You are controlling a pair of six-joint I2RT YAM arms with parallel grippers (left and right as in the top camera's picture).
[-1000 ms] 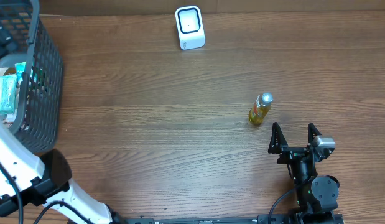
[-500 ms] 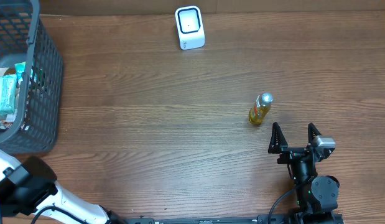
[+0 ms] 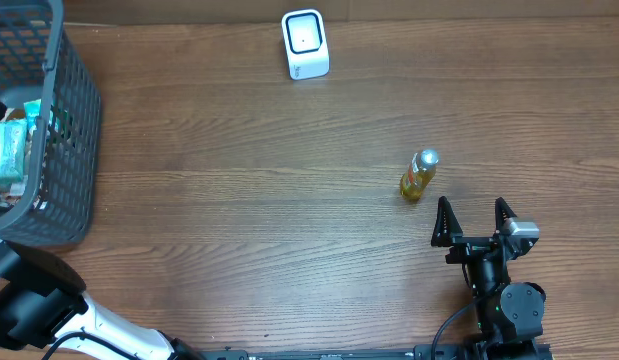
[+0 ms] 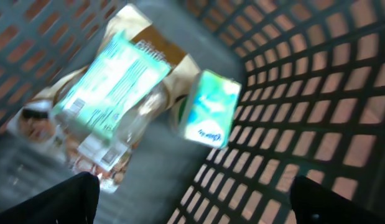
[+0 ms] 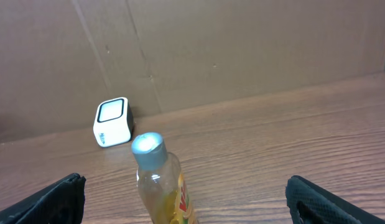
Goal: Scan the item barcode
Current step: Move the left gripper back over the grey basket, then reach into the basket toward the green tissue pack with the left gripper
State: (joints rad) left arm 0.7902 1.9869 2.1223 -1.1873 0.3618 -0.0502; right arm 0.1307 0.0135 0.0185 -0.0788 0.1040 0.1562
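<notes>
A small bottle (image 3: pixel 418 176) of yellow liquid with a silver cap stands upright on the wooden table, just beyond my right gripper (image 3: pixel 473 218). In the right wrist view the bottle (image 5: pixel 161 180) rises between the spread fingers of the right gripper (image 5: pixel 186 194), which is open and touches nothing. The white scanner (image 3: pixel 305 44) stands at the table's far edge, also seen as scanner (image 5: pixel 111 121). My left gripper (image 4: pixel 195 186) hangs open inside the grey basket (image 4: pixel 292 93), above a teal-and-white packet (image 4: pixel 117 74) and a small teal box (image 4: pixel 209 109).
The grey mesh basket (image 3: pixel 74 110) stands at the table's far left with packets (image 3: pixel 9 150) in it. The left arm's white link (image 3: pixel 49 305) crosses the lower left corner. A brown cardboard wall (image 5: pixel 242 43) backs the table.
The left arm's white link has slid down and left in the overhead view, away from the basket's front. The right arm and the bottle have not moved.
</notes>
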